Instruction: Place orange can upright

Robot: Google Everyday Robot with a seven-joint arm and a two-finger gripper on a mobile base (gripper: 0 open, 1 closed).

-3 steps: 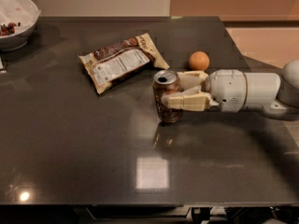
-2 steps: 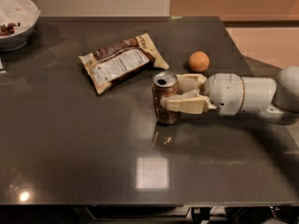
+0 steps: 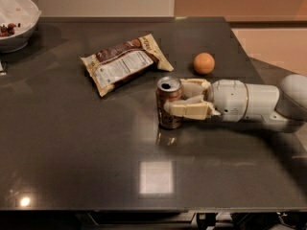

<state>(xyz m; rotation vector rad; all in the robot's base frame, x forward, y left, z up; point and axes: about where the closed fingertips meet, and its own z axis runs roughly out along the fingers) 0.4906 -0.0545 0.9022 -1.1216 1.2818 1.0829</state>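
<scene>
The orange can, bronze with a silver rimmed top, stands upright on the dark table, just right of the middle. My gripper reaches in from the right and its cream fingers straddle the can, one across its front and one behind it. The fingers are opening at the can's sides. The can's base rests on the table top.
A brown-and-cream snack bag lies behind and left of the can. A round orange fruit sits behind the gripper. A white bowl stands at the far left corner. The table's right edge runs under my arm.
The gripper and arm have shifted slightly down. The can stays upright in the same spot between the fingers.
</scene>
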